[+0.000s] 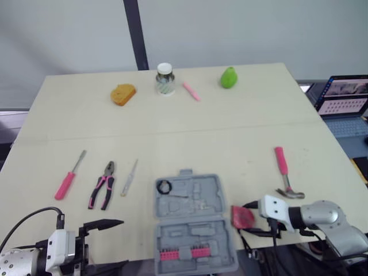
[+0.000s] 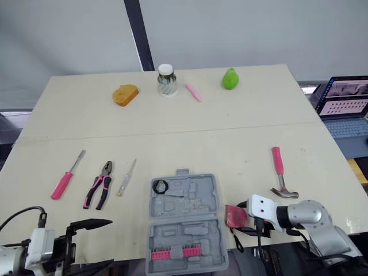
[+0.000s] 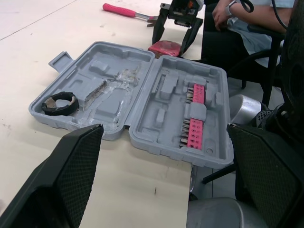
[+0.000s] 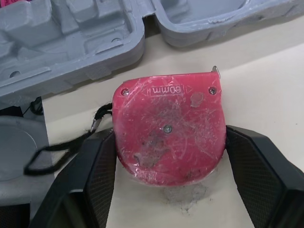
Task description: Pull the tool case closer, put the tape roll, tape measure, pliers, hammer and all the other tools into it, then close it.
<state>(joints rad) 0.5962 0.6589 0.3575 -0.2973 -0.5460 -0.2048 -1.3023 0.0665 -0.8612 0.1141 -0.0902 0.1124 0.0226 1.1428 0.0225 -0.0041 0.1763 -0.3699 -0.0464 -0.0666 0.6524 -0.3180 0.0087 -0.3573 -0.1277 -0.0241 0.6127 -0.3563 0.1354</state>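
Tool case point(image 1: 190, 221) sits open at near desk point(image 1: 230, 132) edge with tape roll point(image 1: 165, 186) inside, pliers point(image 1: 102, 185), hammer point(image 1: 284, 171) and pink screwdriver point(image 1: 69, 177) not yet packed; right jaws low, clamped on tape measure point(image 4: 168, 128) just right of case; left jaws wide open, empty, near-left of case

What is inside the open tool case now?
The tool case holds a black tape roll in a corner of its far half and pink bit strips in its near half. The other moulded slots look empty. Anything beneath the moulding is covered.
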